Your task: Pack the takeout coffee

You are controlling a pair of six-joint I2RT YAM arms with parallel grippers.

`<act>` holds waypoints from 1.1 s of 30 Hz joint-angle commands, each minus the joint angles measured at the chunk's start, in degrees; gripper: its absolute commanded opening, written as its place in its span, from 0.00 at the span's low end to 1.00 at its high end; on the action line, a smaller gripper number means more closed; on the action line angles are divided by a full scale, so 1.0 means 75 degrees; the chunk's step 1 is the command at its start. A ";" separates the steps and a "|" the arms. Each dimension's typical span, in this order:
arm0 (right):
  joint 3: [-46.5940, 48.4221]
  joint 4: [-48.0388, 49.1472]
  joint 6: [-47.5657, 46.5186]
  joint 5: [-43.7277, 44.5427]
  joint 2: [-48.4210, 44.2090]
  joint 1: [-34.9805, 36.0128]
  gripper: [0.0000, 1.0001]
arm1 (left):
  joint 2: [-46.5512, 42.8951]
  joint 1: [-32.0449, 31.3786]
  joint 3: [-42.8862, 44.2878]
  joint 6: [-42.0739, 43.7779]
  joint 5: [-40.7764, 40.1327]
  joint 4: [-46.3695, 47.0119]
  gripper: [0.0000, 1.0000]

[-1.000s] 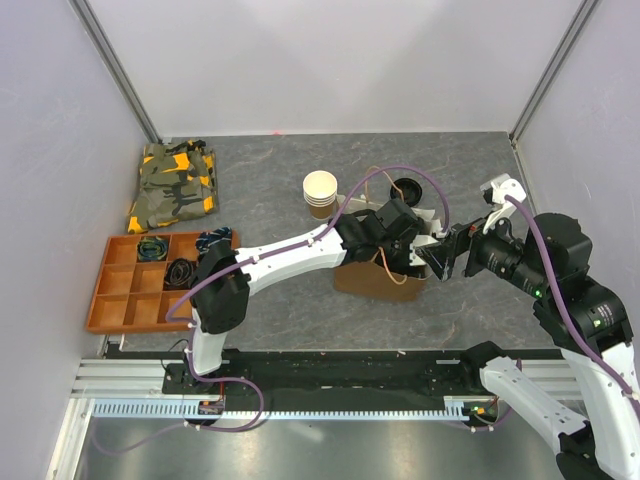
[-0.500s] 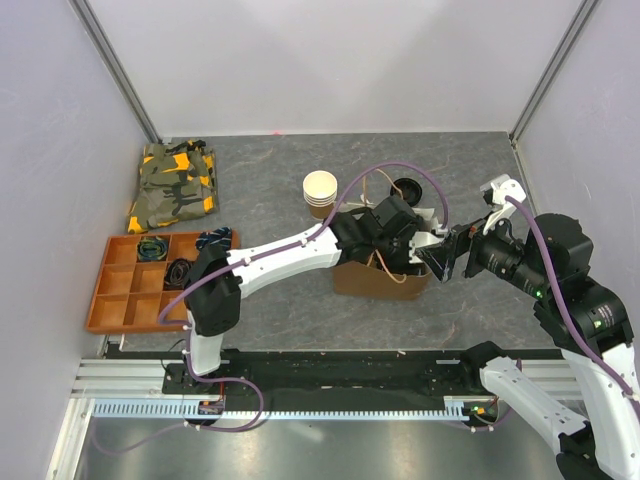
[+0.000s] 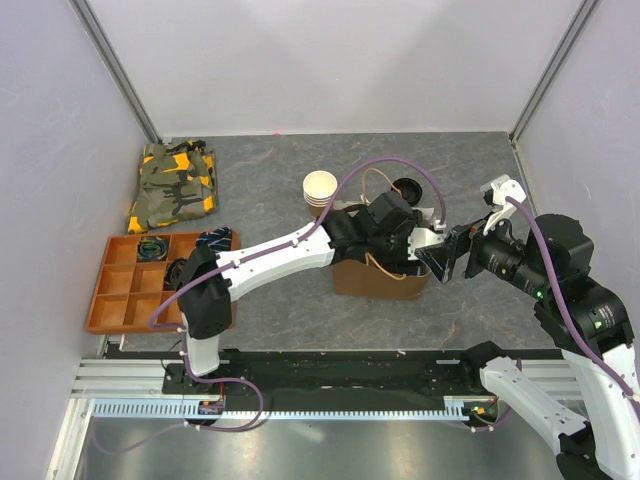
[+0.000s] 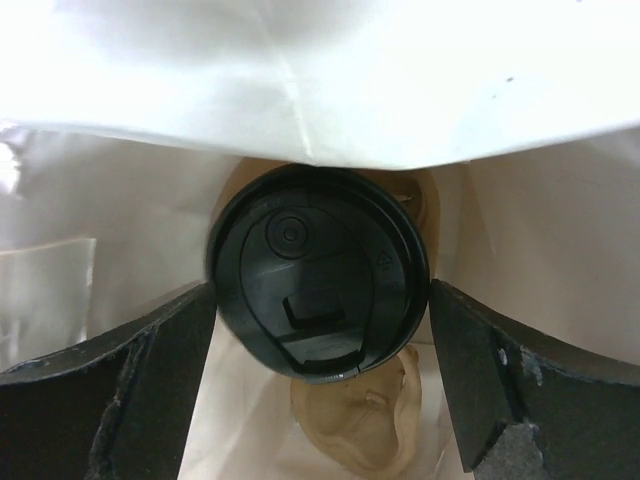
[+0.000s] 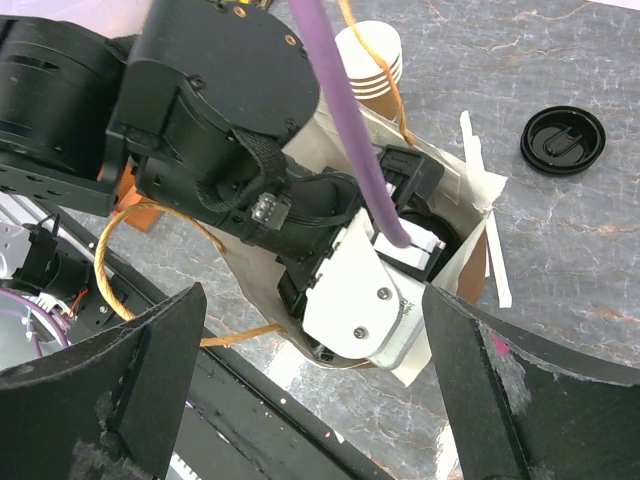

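Observation:
The takeout coffee (image 4: 318,275) lies inside the brown paper bag (image 3: 372,280), its round black lid facing the left wrist camera; the cup body is hidden behind the lid. My left gripper (image 4: 322,292) is inside the bag's mouth (image 3: 398,238). Its fingers (image 4: 160,360) stand wide apart on either side of the lid, open. The bag's white inner wall (image 4: 350,80) hangs over the cup. My right gripper (image 3: 440,262) hovers at the bag's right end, open (image 5: 315,295), with the bag (image 5: 470,270) and the left wrist below it.
A stack of cream-rimmed cups (image 3: 320,192) stands behind the bag, also seen from the right wrist (image 5: 370,60). A loose black lid (image 3: 405,188) lies on the table (image 5: 563,140). An orange compartment tray (image 3: 120,300) and a camouflage cloth (image 3: 175,185) sit at the left.
The left arm has risen a little, with its gripper still in the bag's mouth. The right arm has stayed still.

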 commanded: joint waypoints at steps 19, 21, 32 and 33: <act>-0.0118 0.0156 -0.0100 0.0030 -0.0151 -0.0015 0.98 | -0.1404 -0.0022 -0.0824 -0.0049 0.0573 0.0816 0.89; -0.0154 0.0121 -0.0053 0.0042 -0.0139 -0.0027 0.98 | -0.1522 -0.0022 -0.0906 -0.0061 0.0514 0.1039 0.89; -0.0342 0.0097 -0.0100 0.0148 -0.0104 -0.0015 0.97 | -0.1850 0.0014 -0.0719 -0.0085 -0.0037 0.1485 0.89; -0.0330 0.0097 -0.0123 0.0125 -0.0093 -0.0027 0.97 | -0.1897 0.0025 -0.0695 -0.0096 -0.0107 0.1543 0.88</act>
